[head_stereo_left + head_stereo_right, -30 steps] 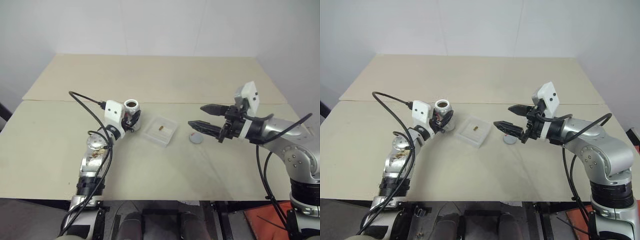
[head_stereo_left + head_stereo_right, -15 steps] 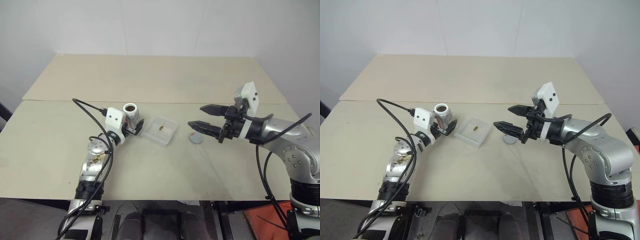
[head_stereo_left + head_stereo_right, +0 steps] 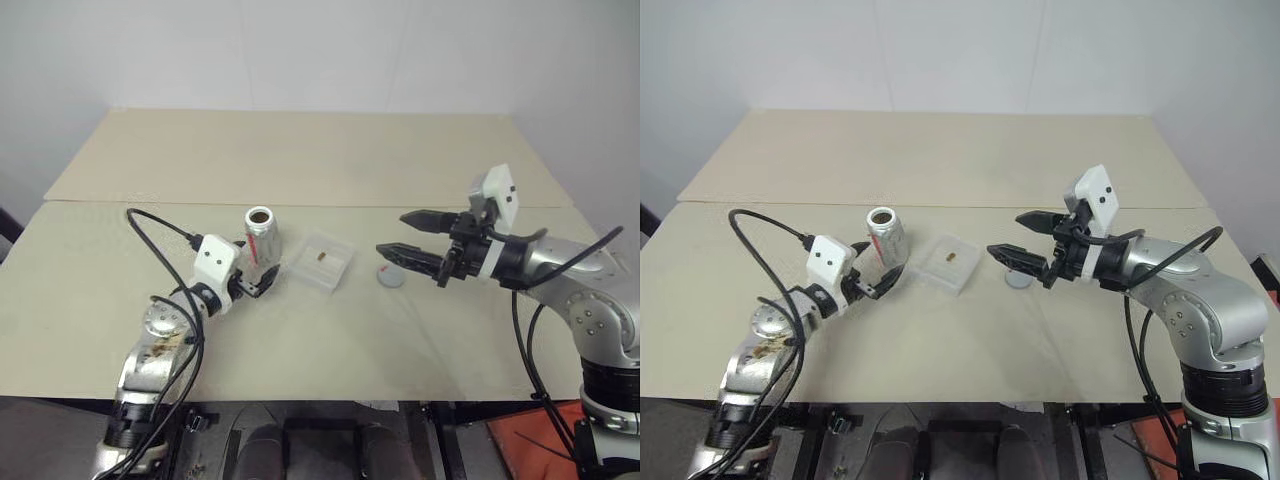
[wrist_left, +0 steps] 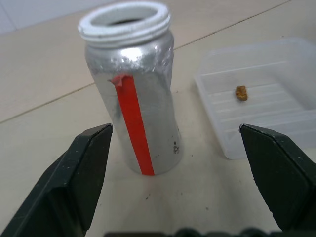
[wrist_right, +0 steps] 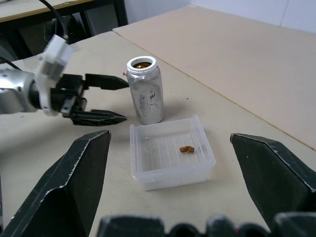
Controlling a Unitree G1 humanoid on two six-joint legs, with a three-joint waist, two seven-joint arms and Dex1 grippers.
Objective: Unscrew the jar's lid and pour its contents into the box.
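- On the desk point(image 3: 420, 160), the jar point(image 3: 261, 237) stands upright and uncapped, just beside the box point(image 3: 319, 262); the contents point(image 3: 321, 257) lie inside the box.
- The lid point(image 3: 391, 276) lies flat beyond the box, partly covered by the right end effector point(image 3: 408, 236), jaws wide and empty.
- The left end effector point(image 3: 262, 283), jaws wide, has let go of the jar and drawn back.
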